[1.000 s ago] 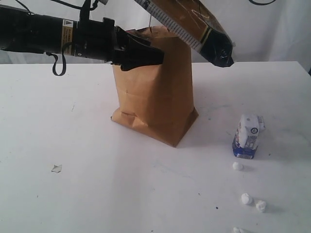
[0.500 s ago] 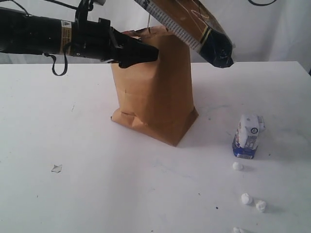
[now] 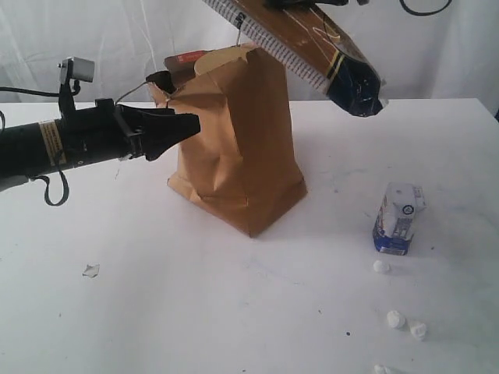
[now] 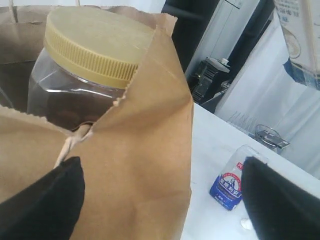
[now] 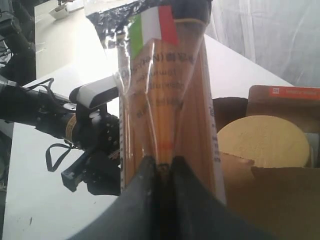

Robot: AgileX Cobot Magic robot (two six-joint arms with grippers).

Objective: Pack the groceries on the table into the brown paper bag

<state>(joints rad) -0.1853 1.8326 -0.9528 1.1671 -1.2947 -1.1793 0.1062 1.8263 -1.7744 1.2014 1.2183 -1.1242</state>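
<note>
**Table** (image 3: 234,312): a white top is recorded, faintly scuffed. All items stand on it or hang above it.

**Brown paper bag** (image 3: 234,156): it is found upright near the table's middle, creased, with its mouth open. All positions below are given relative to it.

**Long spaghetti pack** (image 3: 312,47): it is held aslant in the air over the bag's mouth. Its dark end is lowest and lies out past the bag's right side. No part of it is seen inside the bag.

**Right gripper** (image 5: 162,172): the fingers are pressed together on the spaghetti pack, which is pinched between them.

**Left gripper** (image 3: 187,125): it is held level at the bag's upper left edge. The fingers are spread wide and nothing is gripped. Whether the paper is touched cannot be told.

**Gold-lidded clear jar** (image 4: 95,45): it is seen upright inside the bag, with dark contents and its lid just below the rim.

**Small brown pouch** (image 5: 285,97): it is lodged inside the bag beside the jar, with its orange label showing.

**White-blue carton** (image 3: 398,218): it is found standing on the table, well to the right of the bag.

**Small white lumps** (image 3: 395,318): several are scattered beyond the carton, farther from the bag.

**Pale scrap** (image 3: 91,270): it is noted lying on the table to the bag's lower left.
</note>
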